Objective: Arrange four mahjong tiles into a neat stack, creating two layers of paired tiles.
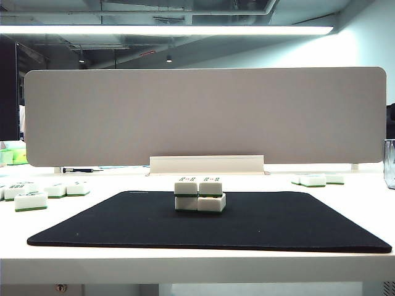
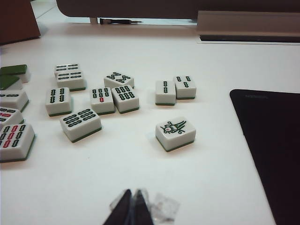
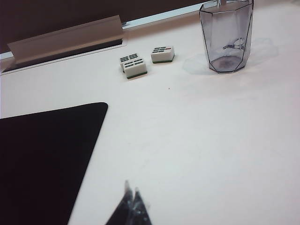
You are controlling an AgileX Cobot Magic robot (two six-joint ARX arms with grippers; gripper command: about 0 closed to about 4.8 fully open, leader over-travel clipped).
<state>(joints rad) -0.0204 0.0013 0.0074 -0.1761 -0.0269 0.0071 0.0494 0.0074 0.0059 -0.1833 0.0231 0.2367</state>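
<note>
The four mahjong tiles form the stack (image 1: 199, 195) near the back middle of the black mat (image 1: 123, 225). Two white tiles (image 1: 212, 203) lie side by side below and two (image 1: 186, 186) rest on top, with green bands between the layers. The lower right tile sits slightly askew. Neither arm appears in the exterior view. In the left wrist view my left gripper (image 2: 132, 193) hangs shut and empty over bare white table, short of the loose tiles. In the right wrist view my right gripper (image 3: 131, 190) is likewise shut and empty above the table beside the mat's corner (image 3: 42, 159).
Several loose tiles (image 2: 176, 133) lie on the table left of the mat (image 2: 272, 154). A few more tiles (image 3: 135, 68) and a clear plastic cup (image 3: 227, 37) stand to the right. A grey partition board (image 1: 203, 117) closes off the back of the table.
</note>
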